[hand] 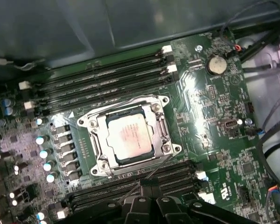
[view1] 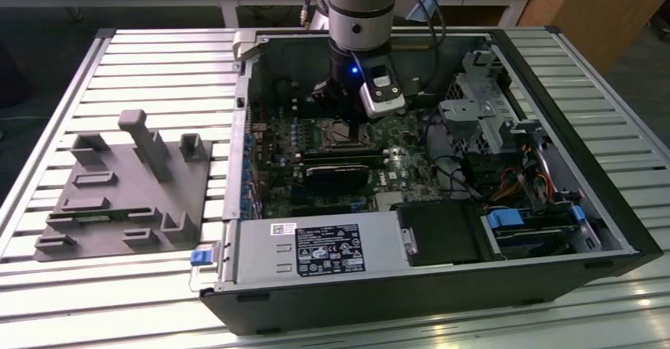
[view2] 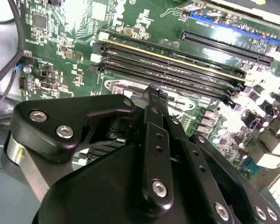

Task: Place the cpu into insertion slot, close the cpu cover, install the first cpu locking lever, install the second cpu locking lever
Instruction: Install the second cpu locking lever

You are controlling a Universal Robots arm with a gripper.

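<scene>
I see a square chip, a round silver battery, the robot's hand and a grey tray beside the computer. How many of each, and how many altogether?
cpu: 1
round silver battery: 1
hand: 1
grey tray: 1
Total: 4

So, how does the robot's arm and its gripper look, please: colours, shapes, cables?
In the exterior view the arm is a thick silver-grey cylinder with dark cables running beside it. Below it sits a black wrist section with a small blue light, and a white-and-grey boxy unit is mounted on its side. In the second wrist view the gripper is matt black, made of rounded link bars joined by silver screws.
</scene>
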